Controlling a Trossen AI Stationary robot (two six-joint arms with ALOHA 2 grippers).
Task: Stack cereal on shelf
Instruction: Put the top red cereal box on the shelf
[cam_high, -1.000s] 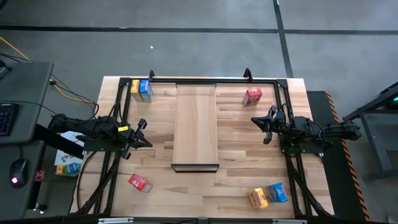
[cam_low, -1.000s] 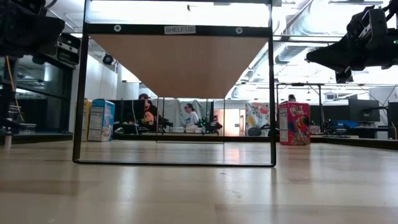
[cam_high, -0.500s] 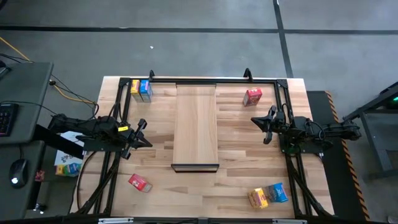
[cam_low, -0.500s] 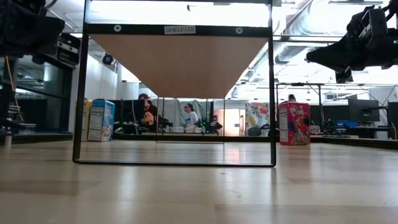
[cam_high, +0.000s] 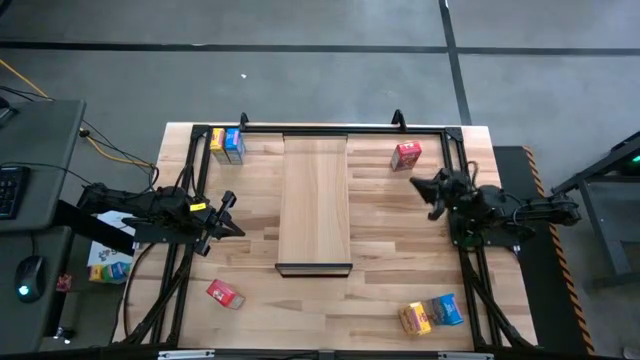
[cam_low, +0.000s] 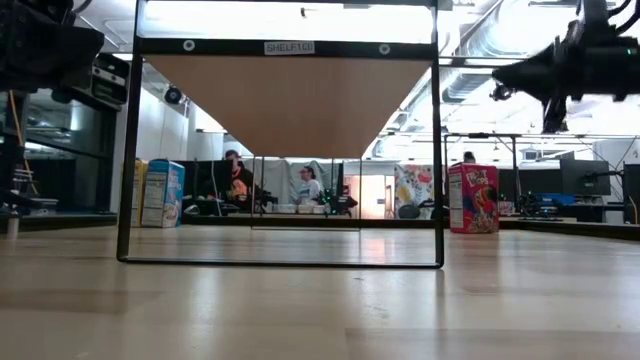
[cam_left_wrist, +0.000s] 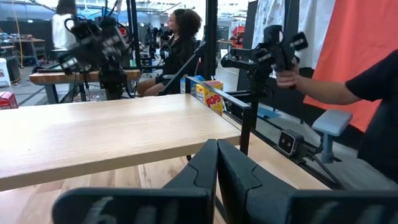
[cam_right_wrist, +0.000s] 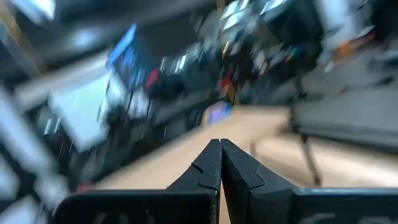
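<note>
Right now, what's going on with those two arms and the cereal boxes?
Left gripper shut, empty, beside the shelf. Right gripper shut, empty, near the red box. Shelf bare, all boxes on the table. Nothing blocking.

The striped-plank table (cam_high: 250, 200) carries the shelf (cam_high: 316, 200) (central) and six scattered cereal boxes (cam_high: 406, 155).

The shelf (cam_high: 316, 200) is pale, smooth, matt wood. The counter (cam_high: 380, 290) is striped wood planks with slight gloss. The cereal (cam_high: 406, 155) boxes are printed cardboard.

left claw (cam_high: 228, 213) closed, right claw (cam_high: 422, 184) closed, empty
</note>
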